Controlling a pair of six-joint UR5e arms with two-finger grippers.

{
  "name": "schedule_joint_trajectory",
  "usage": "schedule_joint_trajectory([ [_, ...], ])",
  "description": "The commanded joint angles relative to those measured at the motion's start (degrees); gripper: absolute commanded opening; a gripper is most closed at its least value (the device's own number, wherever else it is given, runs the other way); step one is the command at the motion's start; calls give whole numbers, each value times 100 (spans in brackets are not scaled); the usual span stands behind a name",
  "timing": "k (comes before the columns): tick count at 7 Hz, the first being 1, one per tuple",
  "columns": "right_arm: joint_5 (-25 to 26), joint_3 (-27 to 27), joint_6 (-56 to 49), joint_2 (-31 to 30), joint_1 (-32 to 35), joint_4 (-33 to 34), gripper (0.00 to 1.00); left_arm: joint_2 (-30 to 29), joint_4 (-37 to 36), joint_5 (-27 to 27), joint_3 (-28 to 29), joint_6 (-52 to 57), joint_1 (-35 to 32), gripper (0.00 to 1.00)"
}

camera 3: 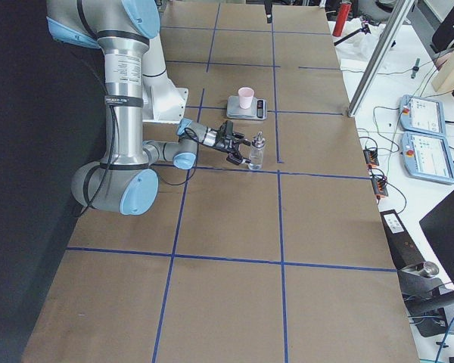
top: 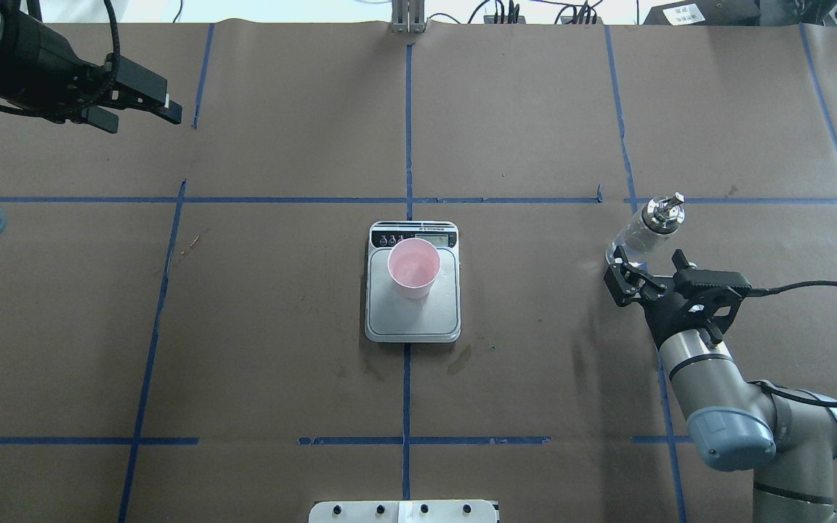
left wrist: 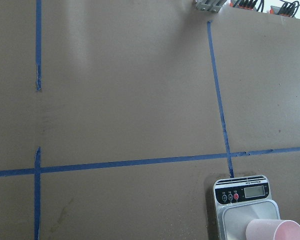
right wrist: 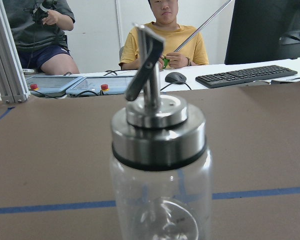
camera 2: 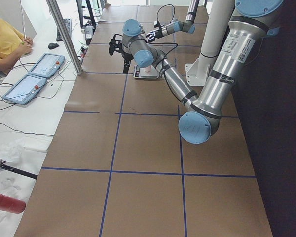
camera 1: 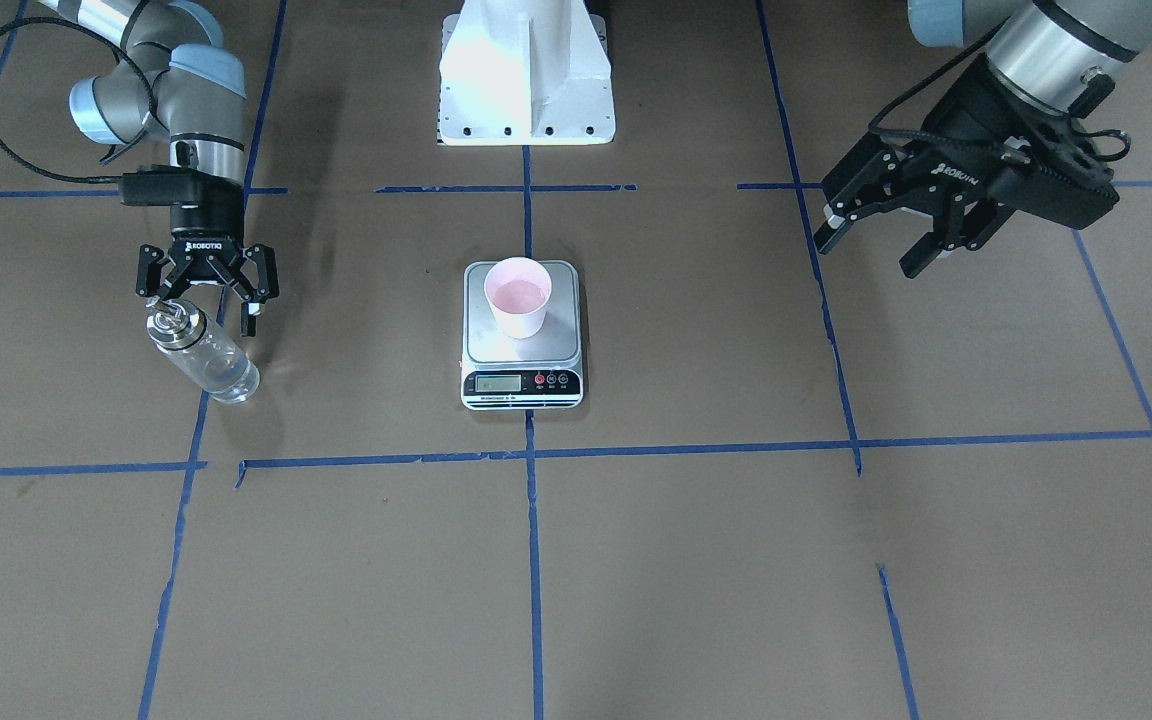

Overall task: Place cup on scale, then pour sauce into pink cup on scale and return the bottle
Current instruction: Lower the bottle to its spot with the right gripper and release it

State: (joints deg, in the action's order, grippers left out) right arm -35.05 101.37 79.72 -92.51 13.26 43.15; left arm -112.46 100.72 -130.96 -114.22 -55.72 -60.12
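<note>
Front-facing view: one cup upright on one scale, table centre; one bottle standing well apart, robot's right.
Overhead view: two grippers; right gripper spread wide just beside bottle, clamping nothing; left gripper parted, empty, far left.

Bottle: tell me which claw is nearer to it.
Right. The right claw is open just beside the bottle, on the robot's side of it. The left claw hangs far off, past the scale on the other side.
</note>
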Motion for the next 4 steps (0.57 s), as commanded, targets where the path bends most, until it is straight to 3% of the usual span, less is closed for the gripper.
schedule_joint_trajectory([
  [1, -19, 424, 0, -458, -287, -8, 100, 5, 0, 0, -12, 0, 0, 99],
  [3, -403, 935, 0, -1633, -543, -356, 100, 49, 9, 0, -21, 9, 0, 99],
  [4, -762, 911, -44, -2170, -544, -899, 100, 75, 9, 0, -21, 44, 0, 99],
])
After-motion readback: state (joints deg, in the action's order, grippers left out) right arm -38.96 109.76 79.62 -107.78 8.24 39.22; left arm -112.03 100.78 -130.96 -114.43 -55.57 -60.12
